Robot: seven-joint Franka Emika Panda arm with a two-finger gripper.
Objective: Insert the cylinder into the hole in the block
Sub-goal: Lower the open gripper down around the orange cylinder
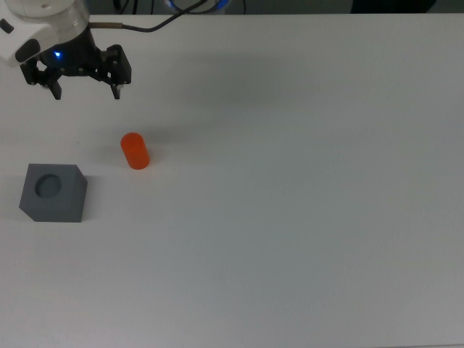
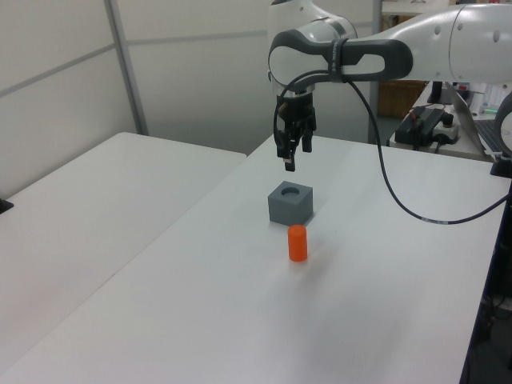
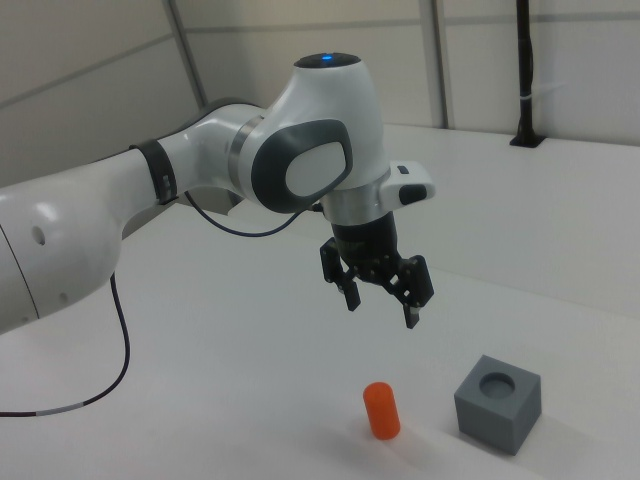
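The orange-red cylinder [image 1: 135, 151] stands upright on the white table, also seen in the left view [image 2: 298, 242] and the right view [image 3: 381, 410]. The dark grey block [image 1: 53, 192] sits a short way to the top view's left of it, its round hole [image 1: 49, 186] facing up and empty; the block [image 2: 290, 202] [image 3: 498, 401] rests flat. My gripper [image 1: 86, 94] hangs open in the air above the table, apart from both, with nothing between its fingers; it shows as well in the left view [image 2: 288, 157] and the right view [image 3: 381, 308].
A black cable [image 2: 400, 200] trails from the arm across the table [image 1: 304, 217]. A second white table [image 2: 88, 200] stands at the left view's left. Equipment [image 2: 432, 124] sits beyond the table's far end in the left view.
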